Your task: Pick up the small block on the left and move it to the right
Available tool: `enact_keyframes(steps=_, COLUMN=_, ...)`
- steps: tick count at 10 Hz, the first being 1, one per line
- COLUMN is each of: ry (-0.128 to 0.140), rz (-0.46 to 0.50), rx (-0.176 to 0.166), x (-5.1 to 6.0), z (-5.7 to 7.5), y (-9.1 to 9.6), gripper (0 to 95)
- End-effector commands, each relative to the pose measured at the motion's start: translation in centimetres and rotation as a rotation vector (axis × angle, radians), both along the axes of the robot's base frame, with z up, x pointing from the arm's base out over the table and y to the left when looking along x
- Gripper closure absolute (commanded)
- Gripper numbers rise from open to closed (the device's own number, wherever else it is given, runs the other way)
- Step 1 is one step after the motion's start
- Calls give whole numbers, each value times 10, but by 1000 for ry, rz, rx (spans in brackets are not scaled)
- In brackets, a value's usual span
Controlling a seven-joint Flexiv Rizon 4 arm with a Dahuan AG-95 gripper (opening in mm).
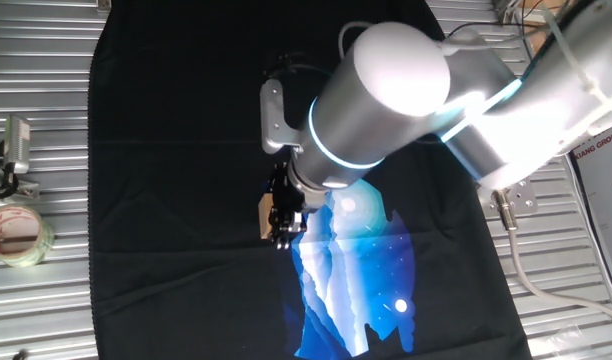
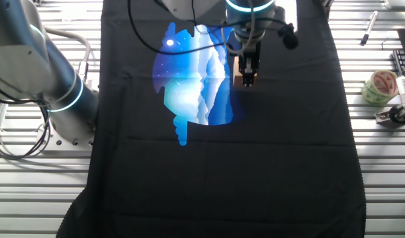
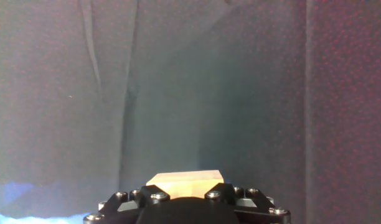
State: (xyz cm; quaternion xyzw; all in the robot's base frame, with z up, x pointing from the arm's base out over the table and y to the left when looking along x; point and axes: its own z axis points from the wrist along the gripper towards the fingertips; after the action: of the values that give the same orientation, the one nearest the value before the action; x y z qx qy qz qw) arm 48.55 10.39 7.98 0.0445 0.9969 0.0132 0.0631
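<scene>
Closest to the hand camera, the small block sits right at the gripper, its pale top showing just past the black finger hardware. From the fixed views the gripper looks pinched on the block, low over the black cloth beside the blue print. So the grasp seems made; carrying it right and releasing remain. The tape roll lies well off.

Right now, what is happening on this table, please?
A silver robot arm is working over a black cloth with a blue printed picture. Its black gripper appears shut on a small light tan wooden cube, at the left edge of the blue print. Whether the cube is lifted cannot be told. A roll of clear tape lies apart on the metal table.
</scene>
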Motion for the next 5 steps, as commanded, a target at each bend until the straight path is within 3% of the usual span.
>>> enact_keyframes(steps=1, ry=-8, rz=-5, rx=-1, x=3, z=-3, y=3, gripper=950)
enact_keyframes(steps=5, ry=-13, rz=2, rx=0, x=4, z=-3, y=4, gripper=950)
